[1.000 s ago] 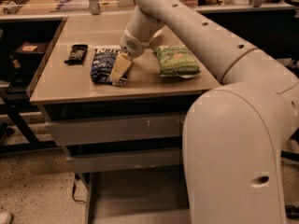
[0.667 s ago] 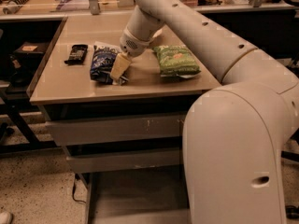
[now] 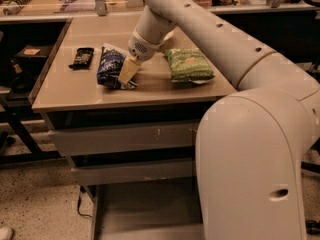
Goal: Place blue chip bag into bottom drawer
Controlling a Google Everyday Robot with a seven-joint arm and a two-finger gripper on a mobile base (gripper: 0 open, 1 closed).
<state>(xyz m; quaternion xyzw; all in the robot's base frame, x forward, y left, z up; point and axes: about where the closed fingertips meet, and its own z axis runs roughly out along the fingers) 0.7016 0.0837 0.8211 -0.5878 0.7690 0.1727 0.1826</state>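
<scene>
The blue chip bag [image 3: 109, 66] lies flat on the table [image 3: 75, 93], its white-banded end pointing towards the far edge and its crinkled lower end near the front edge. My hand [image 3: 126, 75] is down at the bag's right side, its tan tip resting against or on the bag's edge. The hand is clenched on the bag. The pale arm [image 3: 200, 29] slopes down to the bag from the upper right. It comes off the robot's large white body [image 3: 255, 159], which fills the foreground to the right of the bag. Just left of the bag, with a narrow gap of bare table between them, lies a small black packet [image 3: 82, 57]. Well to the bag's right, on the same surface, lies a green chip bag [image 3: 188, 65]. Below the bag, under the table top, I see two closed grey drawer fronts [image 3: 125, 138], one above the other. Lower again, the bottom drawer [image 3: 150, 209] is pulled out towards the camera. Its flat grey floor and its low left wall show, and its right part is hidden behind the robot's body.
</scene>
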